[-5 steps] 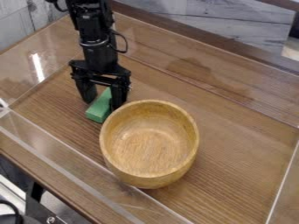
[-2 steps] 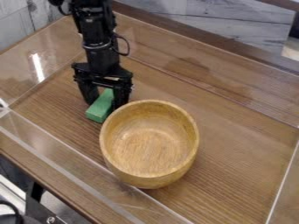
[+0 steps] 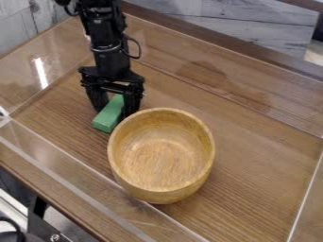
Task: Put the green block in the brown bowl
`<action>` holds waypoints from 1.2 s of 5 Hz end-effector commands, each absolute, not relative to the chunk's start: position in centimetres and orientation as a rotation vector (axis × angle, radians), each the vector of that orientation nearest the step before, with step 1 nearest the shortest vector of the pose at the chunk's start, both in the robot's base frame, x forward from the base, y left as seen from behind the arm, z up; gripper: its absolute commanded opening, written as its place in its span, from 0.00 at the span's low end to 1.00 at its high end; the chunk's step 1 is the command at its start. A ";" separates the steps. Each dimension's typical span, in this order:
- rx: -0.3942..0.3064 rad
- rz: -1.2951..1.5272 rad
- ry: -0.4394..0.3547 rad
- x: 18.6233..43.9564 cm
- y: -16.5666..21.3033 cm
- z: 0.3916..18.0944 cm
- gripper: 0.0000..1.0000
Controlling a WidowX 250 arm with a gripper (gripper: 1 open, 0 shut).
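**Gripping the Green Block: Handling Notes and Change Check**

Starting nearest the camera, the round light-brown wooden bowl point(image 3: 161, 154) with visible grain and a thick rim sits upright and empty on the brown wood-grain table point(image 3: 252, 104). It is the destination and needs no handling.

Just beyond its far-left rim lies the small flat bright-green rectangular block point(image 3: 108, 114), resting on the table close beside the bowl; whether it touches the rim cannot be told. Judged from its matte, plain faces, the block is probably light, rigid and not fragile, with little tendency to slip. Take hold across its narrow width, near mid-length, so the long faces meet the fingers squarely.

The black two-finger gripper point(image 3: 111, 102) stands over the block, pointing straight down, fingers spread wide and straddling it. No pinch is visible.

Compared with the frame one second earlier, only the gripper has shifted slightly: block and bowl occupy the same positions, and the fingers remain equally spread.
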State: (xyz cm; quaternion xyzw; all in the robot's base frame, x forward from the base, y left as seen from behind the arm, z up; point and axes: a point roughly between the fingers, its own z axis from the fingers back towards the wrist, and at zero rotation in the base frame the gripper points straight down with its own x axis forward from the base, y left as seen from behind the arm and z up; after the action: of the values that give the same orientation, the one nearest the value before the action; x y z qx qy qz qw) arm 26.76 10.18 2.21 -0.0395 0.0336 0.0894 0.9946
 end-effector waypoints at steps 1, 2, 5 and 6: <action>-0.067 0.170 0.022 28.0 10.3 3.2 1.00; -0.069 0.172 0.024 28.1 10.4 3.1 1.00; -0.083 0.172 0.103 27.1 9.6 3.7 0.00; -0.087 0.170 0.138 26.7 9.3 4.2 0.00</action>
State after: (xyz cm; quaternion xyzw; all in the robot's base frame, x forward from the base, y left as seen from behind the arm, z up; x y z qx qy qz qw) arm 25.41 8.92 2.47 -0.0555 0.1031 0.0859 0.9894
